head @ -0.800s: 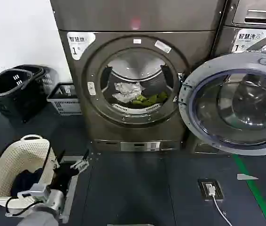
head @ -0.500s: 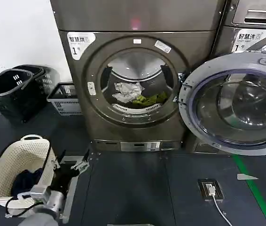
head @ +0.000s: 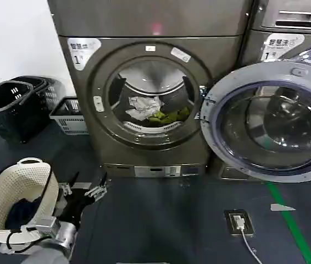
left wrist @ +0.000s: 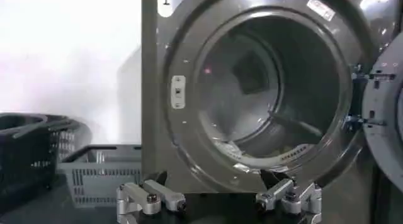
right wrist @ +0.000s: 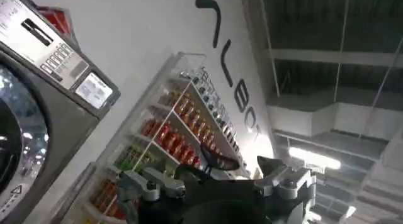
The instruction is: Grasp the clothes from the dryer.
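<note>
left gripper (head: 84, 186) low by the cream basket (head: 12, 192), fingers spread apart, empty | dryer (head: 150, 88) with door (head: 265, 129) swung open to the right | clothes (head: 154, 110), white and yellow-green, lying in the drum | right gripper (right wrist: 217, 181) fingers spread apart, aimed up toward a shelf of bottles

The left gripper (head: 87, 187) has a matte black body with silver metal linkage pieces at the base of each finger, and the fingers themselves are black. Behind it, the wrist is a grey cylinder carrying a small silver-grey block, with a thin black cable looping out beside it. In the left wrist view the same gripper (left wrist: 218, 201) shows paired silver knuckles, each fixed with a dark round screw. The right gripper (right wrist: 217, 178) has the same build: glossy black housing, brushed silver knuckle links with dark screws, and short black fingers
</note>
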